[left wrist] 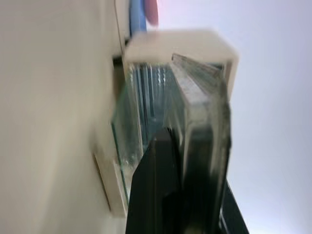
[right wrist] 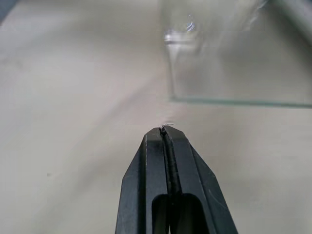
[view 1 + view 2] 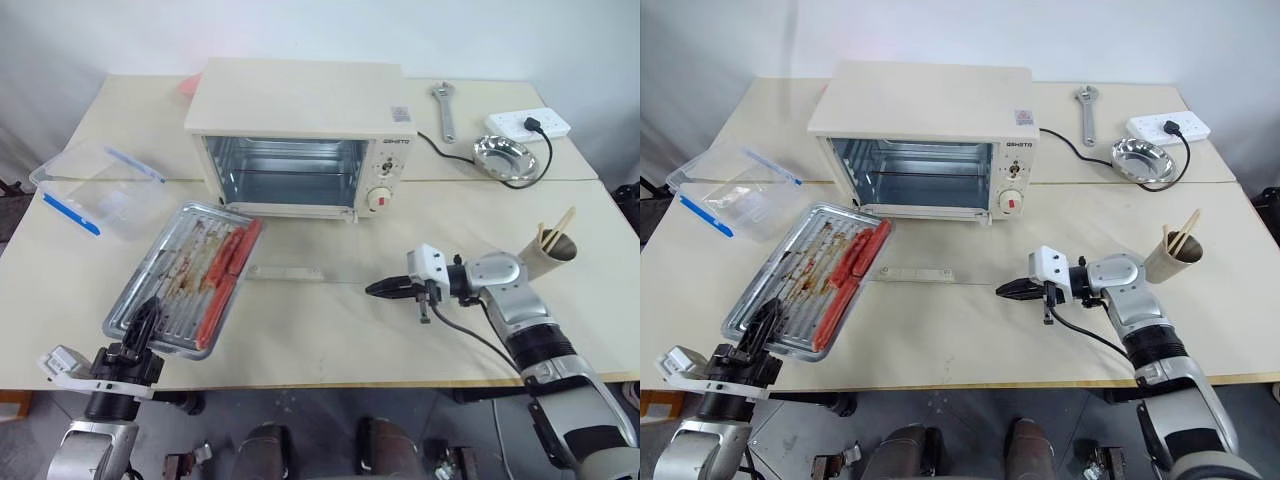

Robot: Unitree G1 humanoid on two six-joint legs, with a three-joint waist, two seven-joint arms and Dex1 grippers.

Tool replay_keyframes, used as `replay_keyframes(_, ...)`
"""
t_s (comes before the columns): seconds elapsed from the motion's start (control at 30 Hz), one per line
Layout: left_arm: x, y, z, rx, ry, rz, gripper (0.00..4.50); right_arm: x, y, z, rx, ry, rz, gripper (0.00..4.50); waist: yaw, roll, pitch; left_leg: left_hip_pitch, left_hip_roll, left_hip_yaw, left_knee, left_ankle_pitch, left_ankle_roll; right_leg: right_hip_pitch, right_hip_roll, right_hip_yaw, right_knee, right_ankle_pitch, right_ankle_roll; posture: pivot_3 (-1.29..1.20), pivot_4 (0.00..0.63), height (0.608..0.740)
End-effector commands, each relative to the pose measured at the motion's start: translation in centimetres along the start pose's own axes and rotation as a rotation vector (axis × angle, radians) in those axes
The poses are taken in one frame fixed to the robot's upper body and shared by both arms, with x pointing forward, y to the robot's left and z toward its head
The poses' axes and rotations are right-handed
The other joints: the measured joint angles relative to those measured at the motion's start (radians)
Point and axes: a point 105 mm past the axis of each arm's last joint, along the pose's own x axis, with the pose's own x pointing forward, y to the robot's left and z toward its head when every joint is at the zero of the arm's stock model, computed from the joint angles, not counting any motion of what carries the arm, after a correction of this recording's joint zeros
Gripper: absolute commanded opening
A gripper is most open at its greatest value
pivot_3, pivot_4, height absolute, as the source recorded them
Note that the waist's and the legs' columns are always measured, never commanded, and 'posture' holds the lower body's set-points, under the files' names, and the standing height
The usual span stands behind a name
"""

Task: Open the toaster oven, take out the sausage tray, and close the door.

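Lower left of the frame: left gripper [image 3: 148, 312] pinching the near edge of the sausage tray [image 3: 185, 275]; right of centre, right gripper [image 3: 378, 288] pressed together, empty, beside the flat-lying glass door [image 3: 300, 262]; behind, upper centre, the gaping toaster oven [image 3: 300, 140].

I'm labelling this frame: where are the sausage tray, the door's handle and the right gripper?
sausage tray [image 3: 160, 290]: left eye view, ridged bottom.
door handle [image 3: 285, 271]: left eye view, middle of the cream-white bar.
right gripper [image 3: 372, 288]: left eye view, shut fingertips.
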Motion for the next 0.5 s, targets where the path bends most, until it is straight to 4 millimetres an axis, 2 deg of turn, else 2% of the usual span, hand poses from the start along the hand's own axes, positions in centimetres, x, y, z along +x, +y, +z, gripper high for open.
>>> replay_keyframes(0.03,-0.5,-1.4,1.1,-0.001,-0.075,-0.075,0.00,0.1,-1.0,0.2,-0.032,-0.002,-0.032,0.03,-0.001,0.000,0.000,0.000,0.000,0.000,0.000,0.000,0.000,0.000,0.000,0.000,-0.001,0.001,0.000,0.00,0.150,0.740)
replay_keyframes(0.23,-1.8,-1.4,3.6,0.016,-0.227,-0.077,0.00,1.4,-1.5,0.1,-0.020,-0.030,-0.043,0.03,-0.004,0.000,0.000,0.000,0.001,0.000,-0.001,0.000,0.001,0.001,0.001,0.000,-0.004,0.002,0.000,0.00,0.150,0.740)
replay_keyframes(0.33,-2.5,-1.2,5.2,0.021,-0.323,-0.075,0.00,2.1,-1.9,0.7,-0.015,-0.068,-0.058,0.03,-0.004,0.000,0.000,0.000,0.002,0.000,-0.001,-0.001,0.000,0.001,0.002,0.000,-0.005,0.002,0.000,0.00,0.150,0.740)
replay_keyframes(0.5,-3.7,-0.7,6.4,0.020,-0.409,-0.056,0.00,2.5,-2.9,2.3,-0.029,-0.119,-0.082,0.03,-0.004,0.000,0.000,-0.001,0.002,0.001,-0.001,-0.001,0.001,0.001,0.002,0.000,-0.007,0.004,0.000,0.00,0.150,0.740)
